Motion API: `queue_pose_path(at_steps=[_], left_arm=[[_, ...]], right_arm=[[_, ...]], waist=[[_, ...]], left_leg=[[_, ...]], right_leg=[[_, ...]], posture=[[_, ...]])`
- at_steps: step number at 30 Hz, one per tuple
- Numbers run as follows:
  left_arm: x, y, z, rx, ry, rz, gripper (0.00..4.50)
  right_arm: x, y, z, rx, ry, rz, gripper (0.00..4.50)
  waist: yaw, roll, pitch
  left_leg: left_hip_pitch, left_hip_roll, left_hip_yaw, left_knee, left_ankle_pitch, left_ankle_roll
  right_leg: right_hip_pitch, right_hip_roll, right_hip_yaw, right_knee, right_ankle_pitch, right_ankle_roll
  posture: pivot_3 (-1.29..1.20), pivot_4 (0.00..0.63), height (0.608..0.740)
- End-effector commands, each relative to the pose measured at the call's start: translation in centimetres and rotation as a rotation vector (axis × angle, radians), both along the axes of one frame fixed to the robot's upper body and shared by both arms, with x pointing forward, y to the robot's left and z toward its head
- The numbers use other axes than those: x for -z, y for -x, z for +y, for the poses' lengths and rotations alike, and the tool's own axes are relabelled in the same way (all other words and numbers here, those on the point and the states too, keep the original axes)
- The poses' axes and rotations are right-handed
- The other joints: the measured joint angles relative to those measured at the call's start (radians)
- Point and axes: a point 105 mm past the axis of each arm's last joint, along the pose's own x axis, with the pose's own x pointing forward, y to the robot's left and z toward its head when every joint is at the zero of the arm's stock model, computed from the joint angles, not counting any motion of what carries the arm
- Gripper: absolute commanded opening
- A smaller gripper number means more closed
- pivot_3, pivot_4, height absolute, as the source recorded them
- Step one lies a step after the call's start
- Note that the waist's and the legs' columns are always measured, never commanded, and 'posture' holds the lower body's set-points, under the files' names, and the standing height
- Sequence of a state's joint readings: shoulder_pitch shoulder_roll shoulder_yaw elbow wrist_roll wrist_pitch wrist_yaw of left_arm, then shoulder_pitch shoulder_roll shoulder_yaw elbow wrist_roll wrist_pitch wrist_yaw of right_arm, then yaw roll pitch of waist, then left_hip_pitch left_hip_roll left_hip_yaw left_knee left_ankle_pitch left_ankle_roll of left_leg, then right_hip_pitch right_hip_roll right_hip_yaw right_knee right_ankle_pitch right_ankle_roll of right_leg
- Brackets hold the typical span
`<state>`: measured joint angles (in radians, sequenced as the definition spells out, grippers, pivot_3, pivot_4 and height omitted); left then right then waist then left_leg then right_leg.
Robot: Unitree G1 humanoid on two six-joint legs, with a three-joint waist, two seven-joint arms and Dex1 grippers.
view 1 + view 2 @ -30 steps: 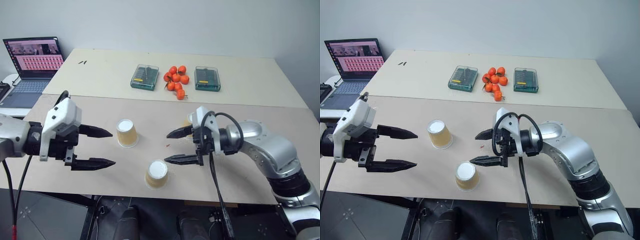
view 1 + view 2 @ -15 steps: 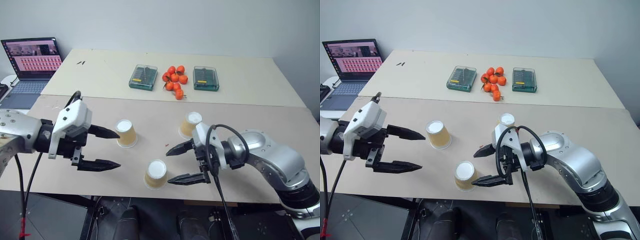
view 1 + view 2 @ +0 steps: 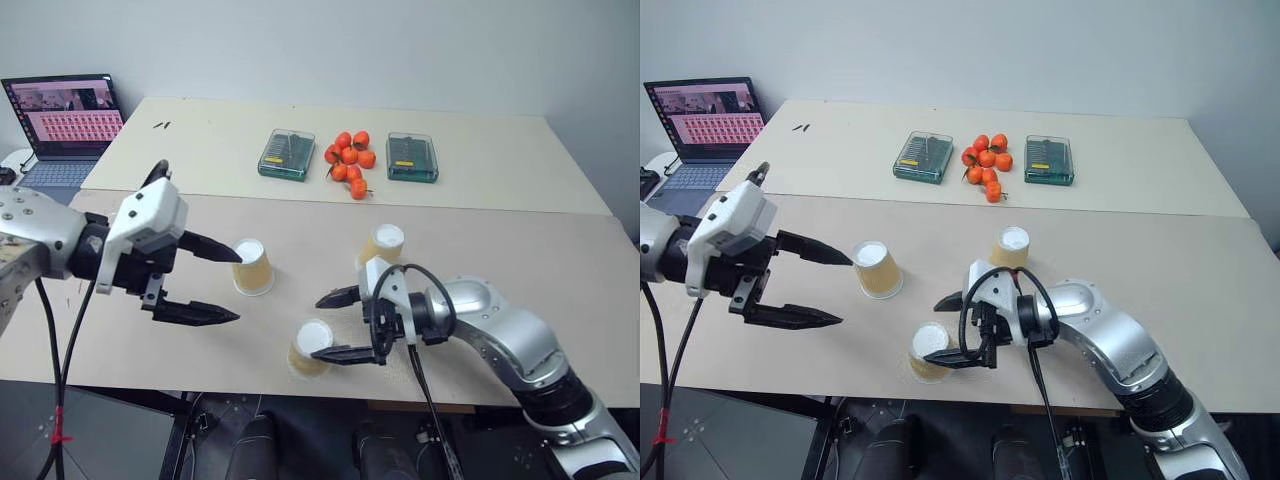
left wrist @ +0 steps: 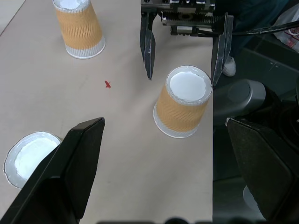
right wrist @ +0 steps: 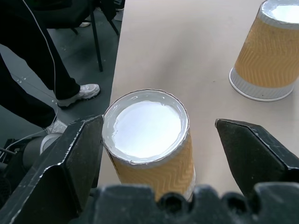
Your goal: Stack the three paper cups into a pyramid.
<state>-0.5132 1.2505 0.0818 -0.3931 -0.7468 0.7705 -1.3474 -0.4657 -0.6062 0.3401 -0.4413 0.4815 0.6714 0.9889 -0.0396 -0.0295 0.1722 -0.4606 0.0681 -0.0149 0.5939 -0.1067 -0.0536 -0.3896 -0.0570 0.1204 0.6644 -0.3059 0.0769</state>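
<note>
The right gripper (image 3: 342, 326) hangs open around the nearest upside-down tan paper cup (image 3: 311, 347); the left gripper (image 3: 222, 286) gapes beside the left one (image 3: 252, 266).

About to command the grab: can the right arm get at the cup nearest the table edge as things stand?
Probably yes. The right gripper is open, its fingers either side of the nearest cup.
</note>
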Motion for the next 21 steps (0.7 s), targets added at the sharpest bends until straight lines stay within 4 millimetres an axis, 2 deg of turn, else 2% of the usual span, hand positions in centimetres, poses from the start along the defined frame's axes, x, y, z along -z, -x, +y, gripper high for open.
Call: queue_pose_path(at_steps=[1,7,13,21], left_arm=[[-0.8,0.0,0.1,-0.003,-0.021,-0.032,4.44],[-1.0,-0.3,0.1,-0.013,-0.018,-0.036,4.44],[-0.7,-0.4,0.2,-0.017,-0.011,-0.033,4.44],[0.0,-0.7,0.0,-0.018,0.013,-0.037,4.44]], right_arm=[[-0.4,0.0,0.2,-0.013,-0.018,-0.049,4.50],[-0.2,0.3,0.4,-0.026,-0.018,-0.047,4.50],[-1.7,0.1,0.2,-0.020,-0.063,-0.055,4.50],[-2.6,0.4,-0.3,-0.035,-0.057,-0.055,4.50]], waist=[[0.000,0.000,0.000],[0.000,0.000,0.000],[0.000,0.000,0.000],[0.001,0.000,0.000]], left_leg=[[0.000,0.000,0.000,0.000,0.000,0.000],[0.000,0.000,0.000,0.000,0.000,0.000],[0.000,0.000,0.000,0.000,0.000,0.000],[0.000,0.000,0.000,0.000,0.000,0.000]], right_leg=[[0.000,0.000,0.000,0.000,0.000,0.000],[0.000,0.000,0.000,0.000,0.000,0.000],[0.000,0.000,0.000,0.000,0.000,0.000],[0.000,0.000,0.000,0.000,0.000,0.000]], posture=[[0.00,0.150,0.735],[0.00,0.150,0.735],[0.00,0.150,0.735],[0.00,0.150,0.735]])
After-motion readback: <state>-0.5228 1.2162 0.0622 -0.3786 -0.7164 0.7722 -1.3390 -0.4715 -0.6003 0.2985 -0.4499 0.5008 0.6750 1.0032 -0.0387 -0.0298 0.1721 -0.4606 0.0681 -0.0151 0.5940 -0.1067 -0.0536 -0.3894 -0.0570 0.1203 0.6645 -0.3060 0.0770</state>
